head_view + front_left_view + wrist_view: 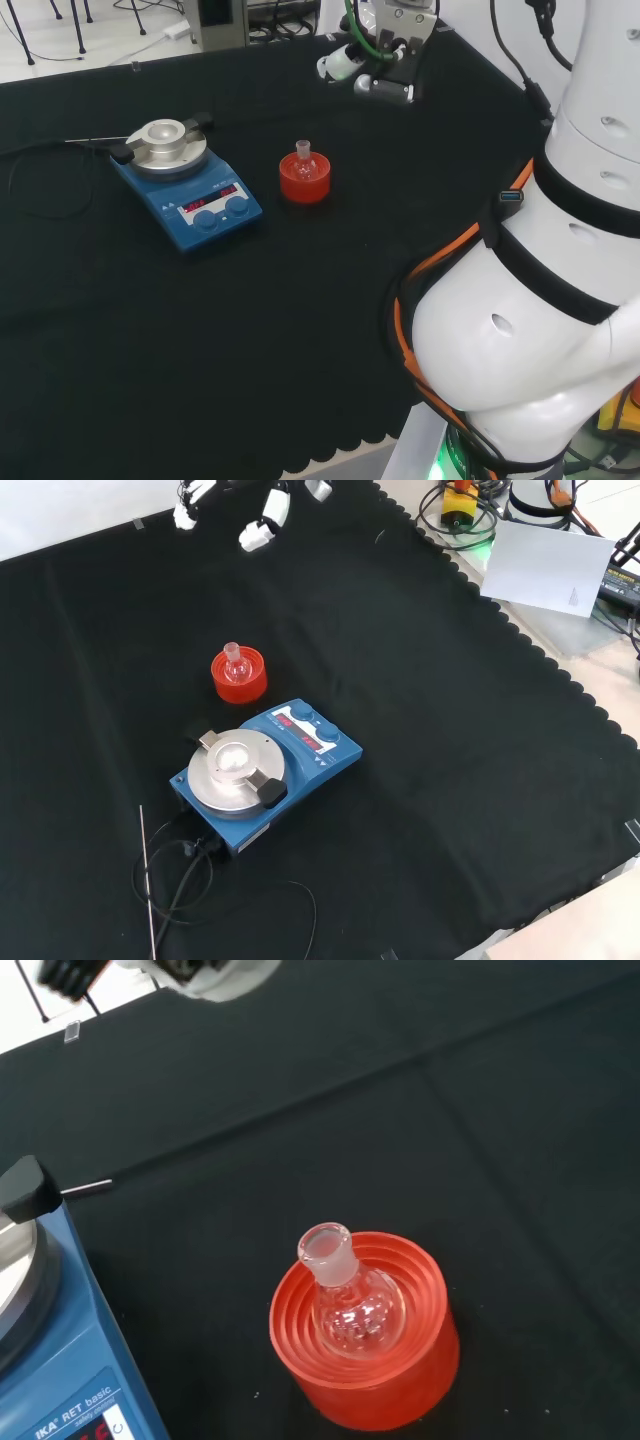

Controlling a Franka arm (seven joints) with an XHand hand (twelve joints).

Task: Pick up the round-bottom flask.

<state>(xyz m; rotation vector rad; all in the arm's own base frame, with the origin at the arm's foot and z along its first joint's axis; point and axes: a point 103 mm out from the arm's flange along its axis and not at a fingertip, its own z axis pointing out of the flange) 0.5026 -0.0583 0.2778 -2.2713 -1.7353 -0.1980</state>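
Round-bottom flask (pixel 303 166) sits upright in its red ribbed stand (pixel 304 183) near the middle of the black cloth (pixel 300 320), apart from the blue stirrer plate (pixel 190 190) to its left in the head view. You have bare cloth on its other sides, and the scalloped cloth edge is well away. It is small, clear glass, with a short open neck. Your hand (pixel 262 525) hangs above the cloth, well apart from the flask, fingers relaxed and holding nothing.

blue stirrer plate (pixel 265 770), black cloth (pixel 450 730)
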